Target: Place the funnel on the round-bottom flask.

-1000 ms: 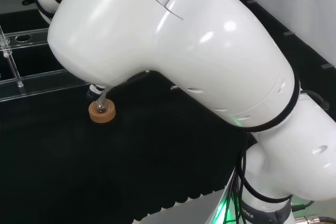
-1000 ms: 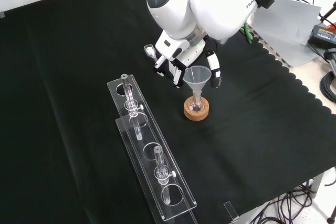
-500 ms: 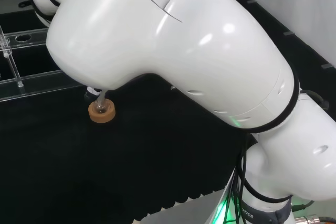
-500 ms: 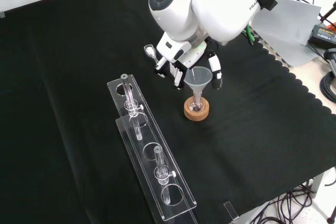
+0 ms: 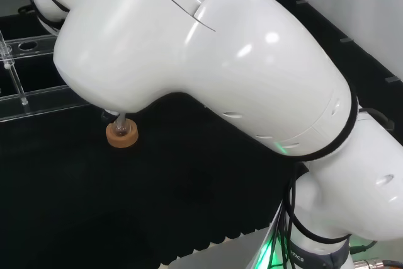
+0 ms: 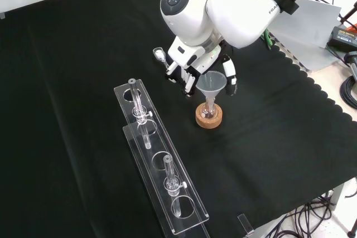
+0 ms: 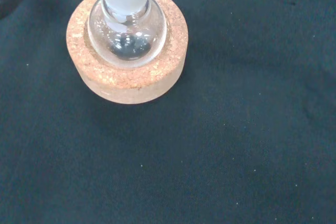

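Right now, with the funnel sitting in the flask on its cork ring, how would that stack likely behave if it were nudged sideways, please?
Probably top-heavy: the funnel has a wide cone on a thin stem above the small flask. The flask's round bottom would roll free, so only the cork ring steadies it. Clear ware like this looks fragile and slippery.

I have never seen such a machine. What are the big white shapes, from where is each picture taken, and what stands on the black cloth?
The big white shapes are the links of one white robot arm. One picture looks over the arm from behind, one looks down from the front, and one comes from a camera at the wrist. On the black cloth stands a small clear round-bottom flask in a cork ring stand. A clear plastic funnel sits with its stem in the flask's neck. The arm's black and white hand is right around the funnel's cone; whether it touches it is unclear. In the front view, a clear plastic rack with glass tubes lies to the left.
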`<act>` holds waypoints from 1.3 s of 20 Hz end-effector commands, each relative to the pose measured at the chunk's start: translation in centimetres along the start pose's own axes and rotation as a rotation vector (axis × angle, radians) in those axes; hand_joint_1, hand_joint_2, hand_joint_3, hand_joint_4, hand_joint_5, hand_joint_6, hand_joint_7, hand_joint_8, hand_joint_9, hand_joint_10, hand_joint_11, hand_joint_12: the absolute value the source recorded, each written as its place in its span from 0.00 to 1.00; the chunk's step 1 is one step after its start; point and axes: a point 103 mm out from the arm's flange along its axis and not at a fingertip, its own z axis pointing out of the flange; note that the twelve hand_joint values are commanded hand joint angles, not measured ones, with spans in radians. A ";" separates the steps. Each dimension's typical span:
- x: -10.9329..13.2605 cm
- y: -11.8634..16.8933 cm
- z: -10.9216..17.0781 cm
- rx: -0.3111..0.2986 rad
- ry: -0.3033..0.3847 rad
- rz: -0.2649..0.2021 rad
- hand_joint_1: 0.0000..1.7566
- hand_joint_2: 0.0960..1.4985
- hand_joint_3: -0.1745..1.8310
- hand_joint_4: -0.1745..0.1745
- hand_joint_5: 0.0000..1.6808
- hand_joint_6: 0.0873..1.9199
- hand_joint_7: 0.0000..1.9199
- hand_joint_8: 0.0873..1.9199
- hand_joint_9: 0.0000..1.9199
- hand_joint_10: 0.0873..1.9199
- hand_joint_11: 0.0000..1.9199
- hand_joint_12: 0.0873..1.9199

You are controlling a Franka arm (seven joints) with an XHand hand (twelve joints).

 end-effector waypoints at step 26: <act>-0.2 -0.2 -0.5 -0.011 -0.007 -0.002 0.39 0.35 0.33 0.57 0.26 0.05 0.39 0.18 0.42 0.17 0.00 0.76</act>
